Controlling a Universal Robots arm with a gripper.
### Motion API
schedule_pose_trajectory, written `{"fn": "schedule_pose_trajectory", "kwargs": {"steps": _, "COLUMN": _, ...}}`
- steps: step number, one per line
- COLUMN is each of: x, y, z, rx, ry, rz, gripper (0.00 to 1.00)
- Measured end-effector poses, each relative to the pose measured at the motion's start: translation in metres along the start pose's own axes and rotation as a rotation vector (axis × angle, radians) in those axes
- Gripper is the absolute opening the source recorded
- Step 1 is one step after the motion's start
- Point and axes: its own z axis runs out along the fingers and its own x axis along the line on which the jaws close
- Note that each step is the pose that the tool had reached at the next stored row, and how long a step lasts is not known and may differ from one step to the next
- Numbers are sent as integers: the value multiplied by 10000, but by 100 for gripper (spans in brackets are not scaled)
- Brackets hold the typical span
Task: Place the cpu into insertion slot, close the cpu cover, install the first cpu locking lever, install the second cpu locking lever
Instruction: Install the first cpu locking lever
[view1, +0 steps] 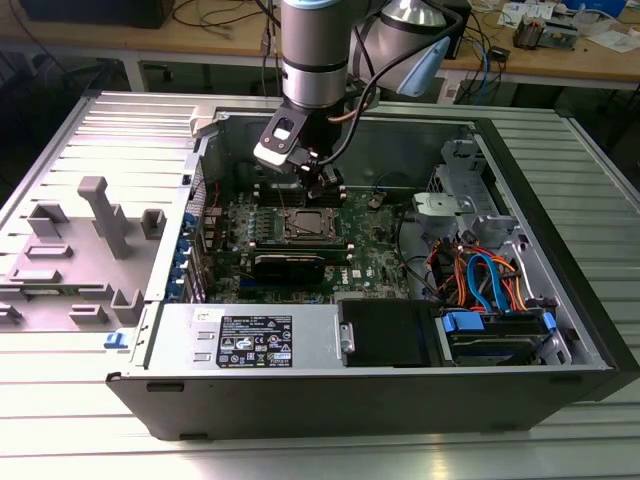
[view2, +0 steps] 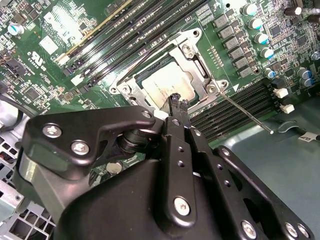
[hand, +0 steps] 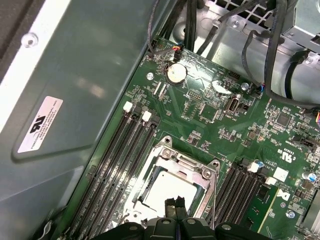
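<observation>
Over the socket: the gripper (view2: 176, 101) hangs just above one edge of the insertion slot (view2: 150, 54), deep inside the open computer case (view1: 560, 300).
Pincer: the fingertips are pressed together with nothing between them, as both wrist views show. It serves as one blunt prod, not a clamp.
Cpu: the cpu (view2: 167, 82) lies flat in the slot, its dull silver top showing through the frame's window.
Cover: the cpu cover (view2: 199, 65) appears folded down around the chip. Whether it sits fully flush I cannot tell.
Lever: one locking lever (view2: 245, 112), a thin rod, juts from the socket corner across the memory slots (view2: 220, 120) with its tip free, so it looks unlatched. I cannot make out how the other lever stands.
Step in hand: by my reading, the chip is placed and the work is at the cover and its levers.
Doing it well: bear on the metal frame or the rod, never on the chip's face. Push slowly and squarely so the frame settles evenly.
Risk: the narrow tips could skid off the thin rod into the memory slots or the capacitors (view2: 255, 23) near the socket.
</observation>
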Motion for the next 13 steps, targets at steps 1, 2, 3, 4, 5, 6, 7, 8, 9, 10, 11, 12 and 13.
{"fn": "schedule_pose_trajectory", "kwargs": {"steps": 1, "x": 0, "y": 0, "z": 0, "rx": 1, "ry": 0, "rz": 0, "gripper": 11}}
{"fn": "schedule_pose_trajectory", "kwargs": {"steps": 2, "x": 0, "y": 0, "z": 0, "rx": 0, "ry": 0, "rz": 0, "gripper": 11}}
{"fn": "schedule_pose_trajectory", "kwargs": {"steps": 3, "x": 0, "y": 0, "z": 0, "rx": 0, "ry": 0, "rz": -1, "gripper": 11}}
{"fn": "schedule_pose_trajectory", "kwargs": {"steps": 4, "x": 0, "y": 0, "z": 0, "rx": 0, "ry": 0, "rz": 0, "gripper": 11}}
{"fn": "schedule_pose_trajectory", "kwargs": {"steps": 5, "x": 0, "y": 0, "z": 0, "rx": 0, "ry": 0, "rz": -1, "gripper": 11}}
{"fn": "schedule_pose_trajectory", "kwargs": {"steps": 6, "x": 0, "y": 0, "z": 0, "rx": 0, "ry": 0, "rz": -1, "gripper": 11}}
{"fn": "schedule_pose_trajectory", "kwargs": {"steps": 7, "x": 0, "y": 0, "z": 0, "rx": 1, "ry": 0, "rz": -2, "gripper": 11}}
{"fn": "schedule_pose_trajectory", "kwargs": {"steps": 8, "x": 0, "y": 0, "z": 0, "rx": -1, "ry": 1, "rz": -50, "gripper": 11}}
{"fn": "schedule_pose_trajectory", "kwargs": {"steps": 9, "x": 0, "y": 0, "z": 3, "rx": -9, "ry": 5, "rz": -356, "gripper": 11}}
{"fn": "schedule_pose_trajectory", "kwargs": {"steps": 10, "x": 0, "y": -1, "z": 4, "rx": -13, "ry": 8, "rz": -590, "gripper": 11}}
{"fn": "schedule_pose_trajectory", "kwargs": {"steps": 11, "x": 0, "y": -1, "z": 6, "rx": -17, "ry": 10, "rz": -809, "gripper": 11}}
{"fn": "schedule_pose_trajectory", "kwargs": {"steps": 12, "x": 0, "y": 0, "z": 7, "rx": -21, "ry": 12, "rz": -977, "gripper": 11}}
{"fn": "schedule_pose_trajectory", "kwargs": {"steps": 13, "x": 0, "y": 0, "z": 7, "rx": -26, "ry": 14, "rz": -1150, "gripper": 11}}
